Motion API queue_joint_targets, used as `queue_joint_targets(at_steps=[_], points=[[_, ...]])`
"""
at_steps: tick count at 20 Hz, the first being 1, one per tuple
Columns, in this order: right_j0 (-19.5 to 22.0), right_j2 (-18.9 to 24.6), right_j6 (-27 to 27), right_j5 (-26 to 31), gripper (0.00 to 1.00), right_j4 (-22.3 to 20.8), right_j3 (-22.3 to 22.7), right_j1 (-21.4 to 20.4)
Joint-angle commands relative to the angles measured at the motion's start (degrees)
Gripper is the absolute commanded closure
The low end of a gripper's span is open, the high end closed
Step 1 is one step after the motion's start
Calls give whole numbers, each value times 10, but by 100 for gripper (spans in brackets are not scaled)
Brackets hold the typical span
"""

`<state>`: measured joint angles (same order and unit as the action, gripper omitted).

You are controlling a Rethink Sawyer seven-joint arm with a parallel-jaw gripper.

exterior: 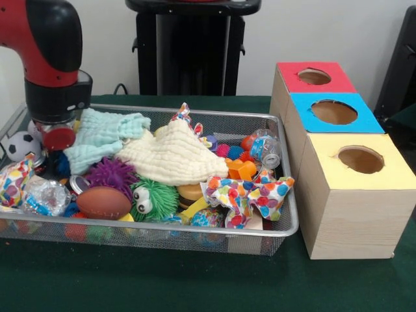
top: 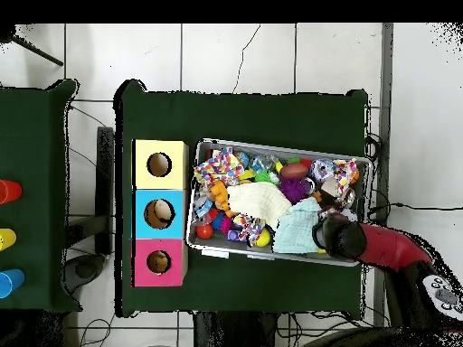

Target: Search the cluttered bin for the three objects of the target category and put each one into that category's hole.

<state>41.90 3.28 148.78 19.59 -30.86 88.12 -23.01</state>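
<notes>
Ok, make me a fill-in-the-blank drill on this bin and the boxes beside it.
1. The box nearest the camera in the front view has a ____ top.
2. The middle box has a ____ top.
3. The green fuzzy ball with eyes lies next to the brown ____.
4. The arm hangs over the bin corner where the black and white ____ ball lies.

Missing words: yellow; blue; football; soccer

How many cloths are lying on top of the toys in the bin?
2 plain ones: a cream cloth across the middle and a mint cloth beside it, nearer the arm. Others may be buried under the clutter.
</notes>
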Motion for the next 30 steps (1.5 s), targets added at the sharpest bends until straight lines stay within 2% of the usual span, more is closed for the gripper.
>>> queue_joint_targets(at_steps=[1,4,8,10,14,16,21,24,30], points=[[-33,-14,-85,126,100,1,100,-142],[-54,-22,-92,176,100,14,120,-201],[-63,-19,-78,225,100,33,134,-235],[-45,5,-72,222,100,55,150,-239],[-14,43,-44,200,100,105,181,-220],[1,64,-49,180,100,123,188,-208],[1,51,-49,128,100,89,168,-172],[-5,36,-34,84,100,57,138,-126],[-16,14,-7,35,100,40,117,-76]])
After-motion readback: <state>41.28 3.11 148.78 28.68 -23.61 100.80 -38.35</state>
